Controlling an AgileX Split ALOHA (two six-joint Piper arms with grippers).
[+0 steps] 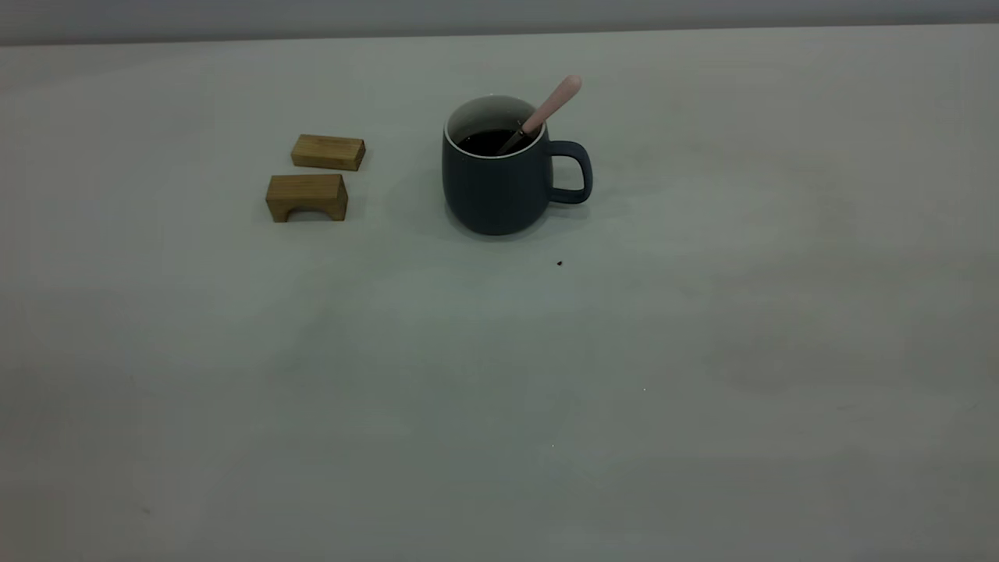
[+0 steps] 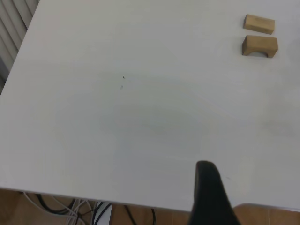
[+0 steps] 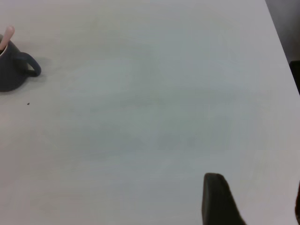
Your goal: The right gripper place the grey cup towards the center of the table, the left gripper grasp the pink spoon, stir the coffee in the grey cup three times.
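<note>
Pale grey-white, the table (image 1: 702, 375) fills the exterior view up to a darker wall band at twelve o'clock. Just above the middle of that view, the grey cup (image 1: 493, 186) is seen standing upright, its loop handle turned to three o'clock. Dark coffee (image 1: 488, 140) is held inside it, and the pink spoon (image 1: 549, 112) is propped in the liquid, with its handle leaning over the rim toward one o'clock. A tiny dark speck (image 1: 559, 263) lies at five o'clock from the cup. Two wooden blocks (image 1: 316, 176) (one flat, one arched) are set at nine o'clock, well apart from the cup. Of the left gripper (image 2: 210, 197) only one dark finger is shown, over the table's edge, so its opening cannot be judged. The right gripper (image 3: 255, 201) is seen parted, holding nothing, far from the cup.
</note>
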